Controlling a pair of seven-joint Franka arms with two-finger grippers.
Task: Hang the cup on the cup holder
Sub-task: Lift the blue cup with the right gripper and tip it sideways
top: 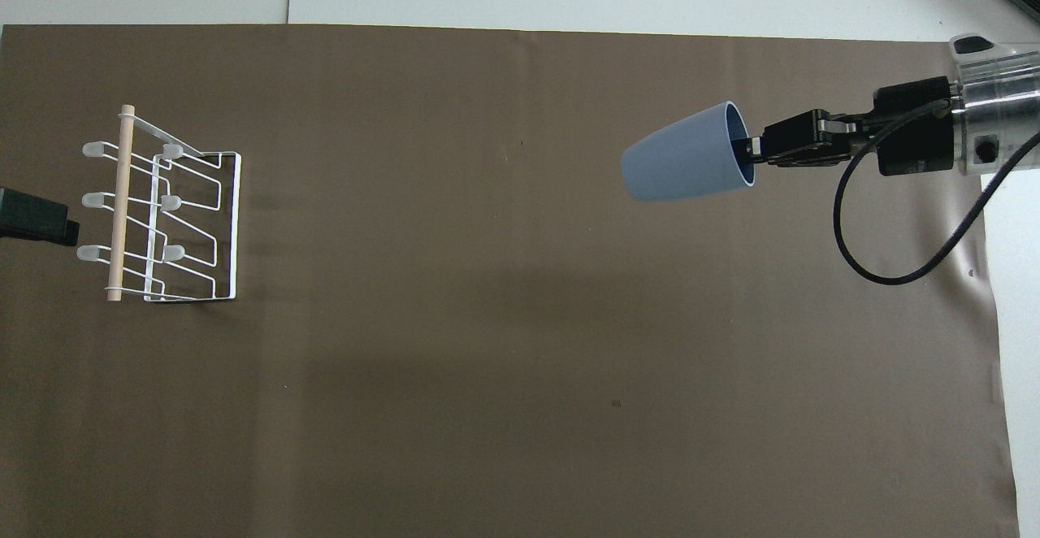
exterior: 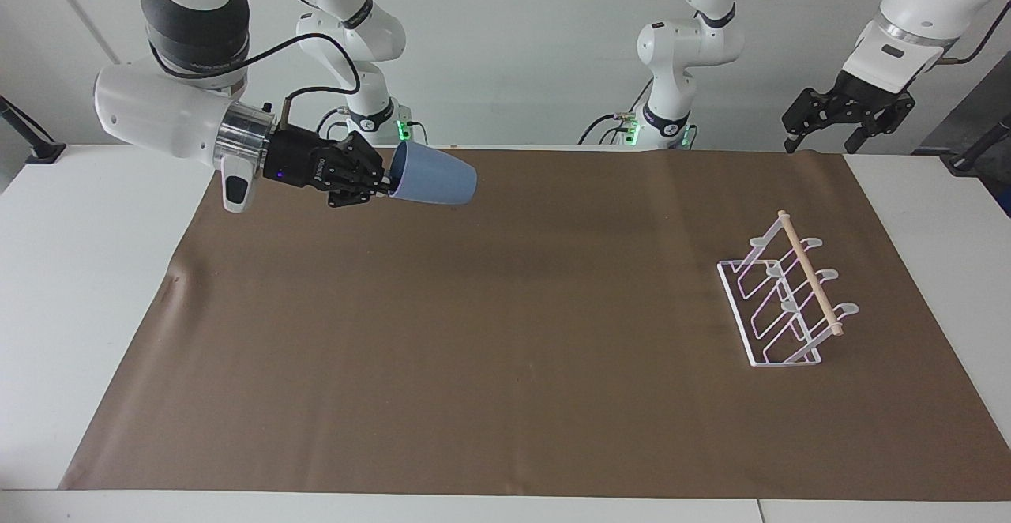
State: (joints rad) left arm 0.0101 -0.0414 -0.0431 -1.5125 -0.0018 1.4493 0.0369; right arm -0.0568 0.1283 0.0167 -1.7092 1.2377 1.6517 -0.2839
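Observation:
My right gripper [exterior: 387, 183] is shut on the rim of the blue-grey cup [exterior: 434, 181], one finger inside the mouth. It holds the cup on its side, high over the brown mat at the right arm's end, base pointing toward the left arm's end. The same gripper [top: 751, 151] and cup [top: 686, 164] show in the overhead view. The white wire cup holder [exterior: 786, 298] with its wooden dowel stands on the mat at the left arm's end, empty; it also shows in the overhead view [top: 162, 213]. My left gripper [exterior: 825, 144] waits raised, over the table's edge near that end.
A brown mat [exterior: 505, 333] covers most of the white table [exterior: 71, 270]. A black gripper tip [top: 36, 221] shows at the overhead view's edge beside the cup holder.

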